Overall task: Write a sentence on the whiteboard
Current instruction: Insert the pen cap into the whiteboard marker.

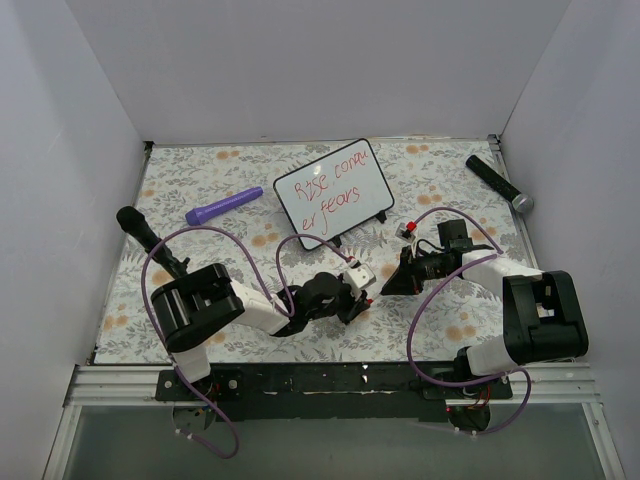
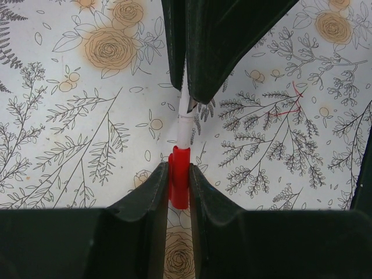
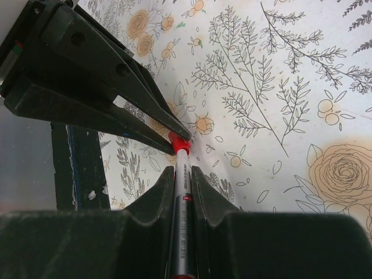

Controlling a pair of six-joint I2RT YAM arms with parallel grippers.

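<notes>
Two robot arms are facing tip to tip low over the floral counter [image 1: 200,300]. The left gripper [image 2: 179,174] jaws are pinching a red cap [image 2: 179,186]; the right gripper [image 3: 182,174] jaws are pinching the marker barrel [image 3: 182,203]. Behind them, at centre back, the whiteboard [image 1: 367,190] is leaning tilted – its red sentence [image 1: 335,185], "Rise conqu er fears", slanting across in two lines.

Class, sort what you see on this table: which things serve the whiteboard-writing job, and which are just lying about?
Job: whiteboard, its red sentence, marker in the right gripper, red cap in the left gripper.
Lying about: purple tube, black cylinder.
</notes>
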